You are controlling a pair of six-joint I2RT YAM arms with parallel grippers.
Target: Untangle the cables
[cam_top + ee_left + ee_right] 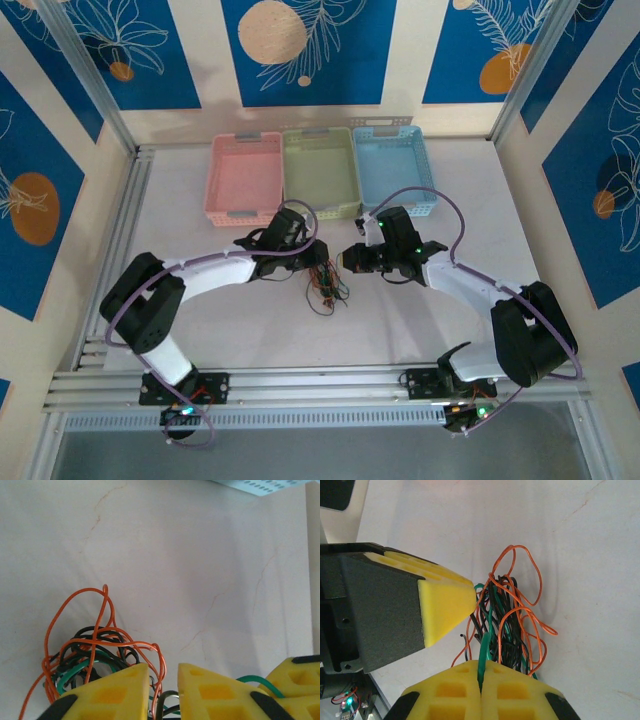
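Note:
The cables (325, 288) lie as one tangled bunch of thin orange, black and green wires on the white table between the two arms. My left gripper (318, 260) sits at the bunch's upper left. In the left wrist view its jaws (163, 672) stand narrowly apart, with an orange wire (159, 680) and a black one running loose through the gap. From the right, my right gripper (481, 667) is shut on a green cable (485, 645) that leads up into the bunch (512, 620). The left gripper's yellow fingertip (445, 610) is just left of the bunch.
Three empty baskets stand in a row at the back: pink (245, 178), green (320, 172) and blue (395, 168). Lilac hoses (455, 225) loop over both arms. A metal rail (320, 385) runs along the table's near edge.

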